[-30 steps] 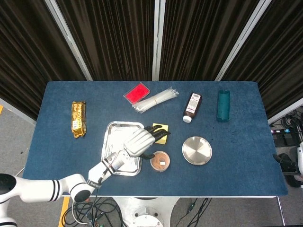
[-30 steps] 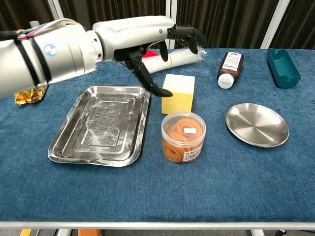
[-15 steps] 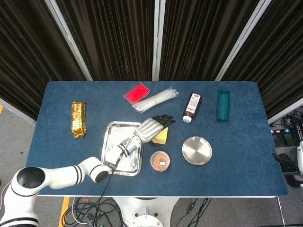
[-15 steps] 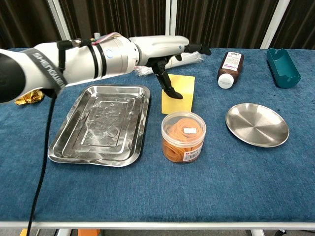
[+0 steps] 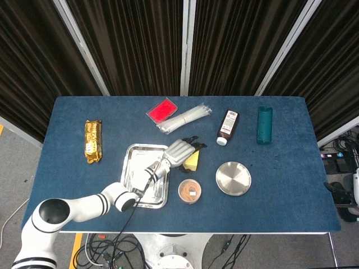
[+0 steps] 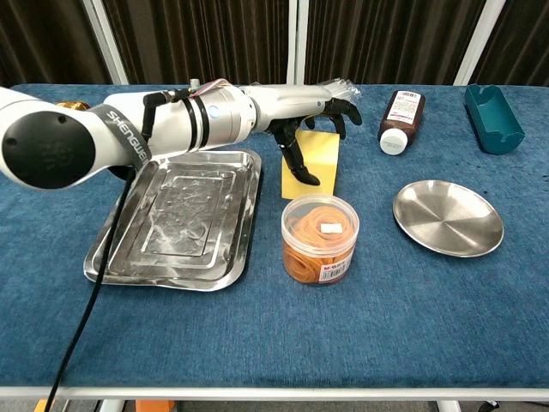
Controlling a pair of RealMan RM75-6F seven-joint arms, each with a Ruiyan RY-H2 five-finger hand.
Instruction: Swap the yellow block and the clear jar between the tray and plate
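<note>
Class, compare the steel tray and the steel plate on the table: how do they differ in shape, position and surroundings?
The tray is rectangular with raised edges; the plate is round and shallow. The tray lies left of the clear jar, the plate to its right. The left hand reaches past the tray's far corner onto the yellow block; the clear jar is near the plate. Both are shiny metal, both hold nothing, and both rest flat on the blue cloth.

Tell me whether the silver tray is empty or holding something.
Empty. The chest view shows the tray with only its bare metal floor; the yellow block and clear jar sit on the cloth beside it.
</note>
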